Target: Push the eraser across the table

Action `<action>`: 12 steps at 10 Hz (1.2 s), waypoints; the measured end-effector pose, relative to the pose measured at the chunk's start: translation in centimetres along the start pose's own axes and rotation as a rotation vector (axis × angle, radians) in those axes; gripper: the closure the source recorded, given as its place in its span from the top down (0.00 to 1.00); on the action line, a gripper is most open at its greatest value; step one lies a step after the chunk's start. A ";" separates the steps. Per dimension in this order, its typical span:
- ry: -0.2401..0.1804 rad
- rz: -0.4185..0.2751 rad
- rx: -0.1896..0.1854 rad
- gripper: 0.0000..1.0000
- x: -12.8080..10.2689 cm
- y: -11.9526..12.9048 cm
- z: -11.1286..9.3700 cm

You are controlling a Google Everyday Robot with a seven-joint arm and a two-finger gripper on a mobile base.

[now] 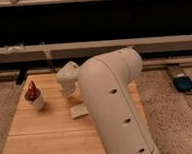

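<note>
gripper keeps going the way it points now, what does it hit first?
Likely the table. The gripper hangs off the wrist pointing down at the wood, just behind the flat eraser. Depth is unclear, so it may clip the eraser's far edge. The cup sits well off that line.

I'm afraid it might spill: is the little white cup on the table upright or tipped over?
Upright. The cup stands on its base near the table's left edge, dark contents poking up. The gripper hangs right of it, apart.
</note>
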 end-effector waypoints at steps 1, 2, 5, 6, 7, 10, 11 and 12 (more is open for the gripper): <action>0.008 -0.007 0.009 0.44 -0.1 0.0 -0.5; 0.014 -0.012 0.022 0.54 -0.6 0.0 -1.3; 0.030 -0.012 0.057 0.79 -2.6 0.6 -3.7; 0.041 -0.006 0.070 0.80 -3.2 1.1 -4.5; 0.049 -0.004 0.085 0.80 -3.9 1.1 -5.1; 0.067 0.004 0.112 0.80 -4.6 1.4 -6.1; 0.066 0.002 0.113 0.80 -4.7 1.2 -6.1; 0.064 0.001 0.115 0.80 -4.8 1.1 -6.1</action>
